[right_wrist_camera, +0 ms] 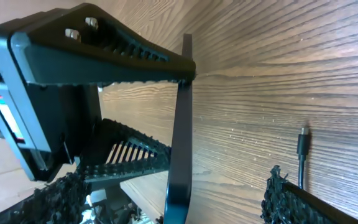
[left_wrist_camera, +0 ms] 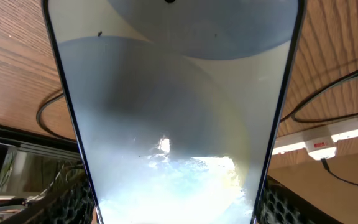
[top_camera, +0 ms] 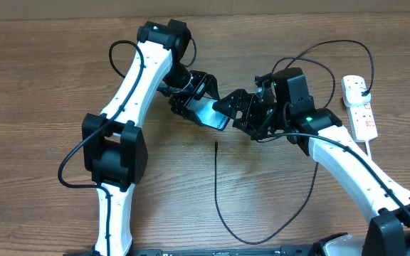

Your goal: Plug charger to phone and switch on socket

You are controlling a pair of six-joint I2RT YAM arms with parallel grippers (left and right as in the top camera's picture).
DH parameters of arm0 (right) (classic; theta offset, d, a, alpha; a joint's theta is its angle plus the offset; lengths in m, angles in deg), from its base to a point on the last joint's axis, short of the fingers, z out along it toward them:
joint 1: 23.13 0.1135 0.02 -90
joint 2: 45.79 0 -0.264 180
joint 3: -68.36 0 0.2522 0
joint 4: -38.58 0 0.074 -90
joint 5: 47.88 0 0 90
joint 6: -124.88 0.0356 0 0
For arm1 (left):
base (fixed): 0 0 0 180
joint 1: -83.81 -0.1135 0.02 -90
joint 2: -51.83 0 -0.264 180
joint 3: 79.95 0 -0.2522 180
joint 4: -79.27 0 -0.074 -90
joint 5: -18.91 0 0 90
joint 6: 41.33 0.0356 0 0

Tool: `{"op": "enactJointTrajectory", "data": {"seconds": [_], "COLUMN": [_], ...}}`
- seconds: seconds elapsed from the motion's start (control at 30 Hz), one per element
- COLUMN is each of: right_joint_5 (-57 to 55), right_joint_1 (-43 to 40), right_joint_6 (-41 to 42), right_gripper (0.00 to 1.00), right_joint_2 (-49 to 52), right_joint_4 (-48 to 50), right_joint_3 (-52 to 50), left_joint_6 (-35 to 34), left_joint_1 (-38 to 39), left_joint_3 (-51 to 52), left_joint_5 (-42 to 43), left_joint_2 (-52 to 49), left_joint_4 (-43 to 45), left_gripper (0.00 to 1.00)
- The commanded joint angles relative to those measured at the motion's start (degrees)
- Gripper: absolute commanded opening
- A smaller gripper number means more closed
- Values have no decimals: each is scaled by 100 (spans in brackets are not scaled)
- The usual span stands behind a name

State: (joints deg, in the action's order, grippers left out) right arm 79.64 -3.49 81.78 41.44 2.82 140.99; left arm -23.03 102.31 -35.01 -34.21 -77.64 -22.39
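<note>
Left claw [top_camera: 189,105] is pinching the phone [top_camera: 208,114] at mid-desk. In the left wrist view the lit blue-grey screen fills the frame, with dark fingers [left_wrist_camera: 73,204] at both long edges. The right wrist view shows the phone edge-on as a thin dark slab [right_wrist_camera: 179,143], with the left claw's ribbed fingers [right_wrist_camera: 117,56] clamped on it from one side. Right claw [top_camera: 238,114] sits just beside the phone's other end, spread wide. Its own fingertips [right_wrist_camera: 294,199] show at the bottom corners of its camera view with the phone's edge between them, and neither one touches it. The charger [top_camera: 216,185] lies loose on the wooden desk [top_camera: 41,85] — its connector tip [right_wrist_camera: 302,142] rests flat on the wood near the phone, apart from both claws. The thin black cable loops toward the near desk edge and back up under the right arm. The socket [top_camera: 360,108] — white strip, red-marked switches — lies at the far right of the desk, well apart from the phone. A white plug [top_camera: 362,90] is in it, and a thick white cord trails off it.
</note>
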Motion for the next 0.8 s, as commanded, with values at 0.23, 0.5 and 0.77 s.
{"op": "enactJointTrajectory", "data": {"seconds": [0.23,0.5,0.77], "right_joint_5": [-319,-345,-446], "right_joint_1": [39,42,42], "right_joint_6": [2,0,2], "right_gripper": [85,74,66], "right_joint_2": [2,2,2], "right_joint_4": [24,-22,-122], "right_joint_3": [120,120,120], "left_joint_6": [-219,-337,-422], "left_joint_1": [155,275,407], "left_joint_3": [-155,-155,-155], "left_joint_5": [367,367,369], "left_joint_2": [26,26,26], "left_joint_4": [-11,13,109], "left_gripper": [4,4,5]}}
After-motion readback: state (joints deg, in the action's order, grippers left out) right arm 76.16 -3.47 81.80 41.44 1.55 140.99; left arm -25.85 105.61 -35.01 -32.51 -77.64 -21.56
